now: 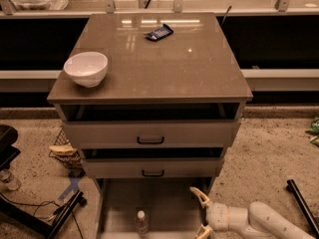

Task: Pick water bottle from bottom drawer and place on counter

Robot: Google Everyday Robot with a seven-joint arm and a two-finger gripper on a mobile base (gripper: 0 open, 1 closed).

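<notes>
Clear water bottle (142,222) upright at bottom centre in the bottom drawer (167,203), gripper (201,212) near its right, not touching, fingers (198,194) spread apart

The white arm (271,222) enters from the bottom right corner and lies almost level, pointing left. Its wrist (225,217) ends in the gripper (196,212), low and right of centre, with two pale fingers (198,194) spread wide apart, one above the other.
</notes>
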